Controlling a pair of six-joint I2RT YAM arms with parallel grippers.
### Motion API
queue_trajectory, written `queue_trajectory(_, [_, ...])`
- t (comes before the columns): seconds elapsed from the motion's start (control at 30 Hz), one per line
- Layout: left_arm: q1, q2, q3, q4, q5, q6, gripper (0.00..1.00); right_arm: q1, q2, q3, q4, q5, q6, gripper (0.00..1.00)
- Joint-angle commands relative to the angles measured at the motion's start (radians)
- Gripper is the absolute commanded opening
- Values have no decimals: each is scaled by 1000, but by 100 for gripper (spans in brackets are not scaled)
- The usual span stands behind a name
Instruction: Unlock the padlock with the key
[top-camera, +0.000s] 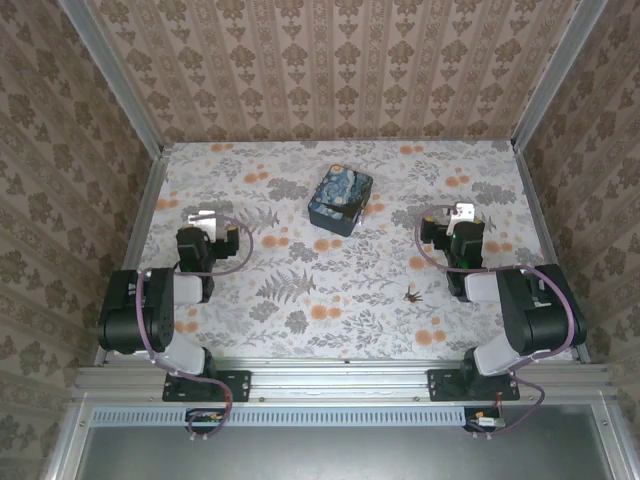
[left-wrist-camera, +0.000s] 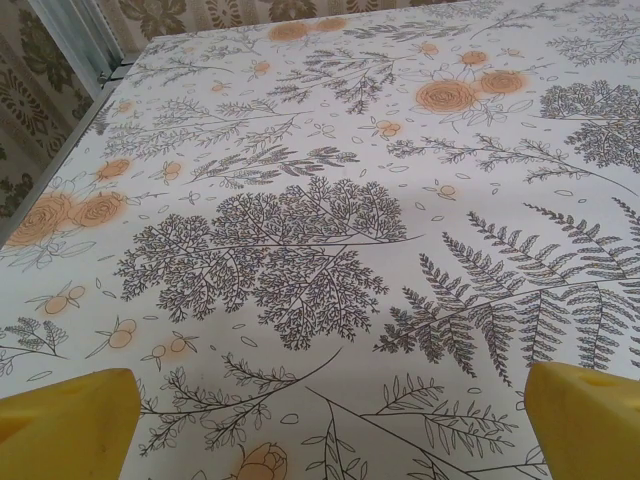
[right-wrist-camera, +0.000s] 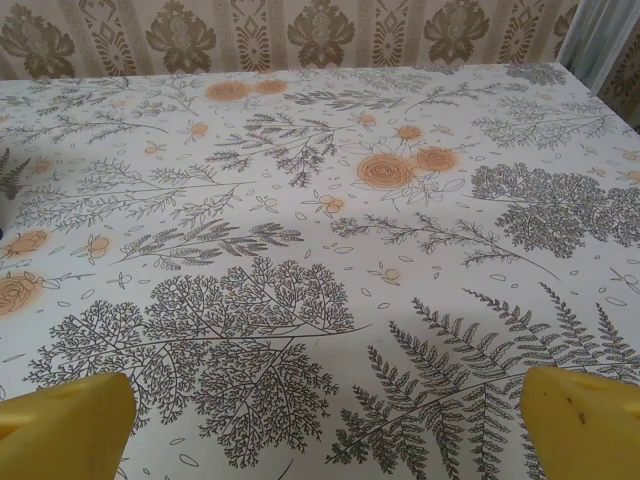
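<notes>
Overhead, probable key (top-camera: 411, 295), blue box (top-camera: 340, 201), wrist views, cloth (left-wrist-camera: 330, 130)

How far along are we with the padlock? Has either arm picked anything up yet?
Done: nothing that shows. The key lies loose on the table, apart from the blue box. In hand: nothing; the left gripper and right gripper both stand open and empty. Left: the whole job, starting with grasping the key.

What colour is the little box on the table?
Blue with pale swirls; the box shows best from the top camera.
</notes>
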Motion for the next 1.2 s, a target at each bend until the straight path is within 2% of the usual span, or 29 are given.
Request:
queue_trajectory(0.0, [5, -1, 18, 18, 17, -4, 100, 0, 0, -6, 20, 14, 4, 100])
queue_trajectory(0.8, [10, 0, 20, 15, 21, -10, 100, -1, 0, -5, 17, 13, 4, 100])
queue_trajectory(0.87, [33, -3, 17, 18, 65, -27, 100, -6, -4, -2, 15, -5, 2, 100])
queue_trajectory(0.93, [59, -33, 2, 26, 79, -48, 100, -4, -55, 55, -127, -10, -6, 100])
queue_trajectory(1.0, [51, -135, 83, -218, -47, -79, 98, -2, -132, 227, -530, 8, 49, 100])
queue_trajectory(1.03, [34, -179, 177, -465, -172, -147, 98, -6, -158, 316, -684, -34, 77, 100])
queue_trajectory(1.07, [19, -196, 282, -686, -211, -199, 100, -4, -151, 388, -773, -106, 80, 100])
queue_trajectory(1.17, [-90, -191, 486, -1113, -304, -369, 100, 13, -36, 607, -972, -251, 137, 100])
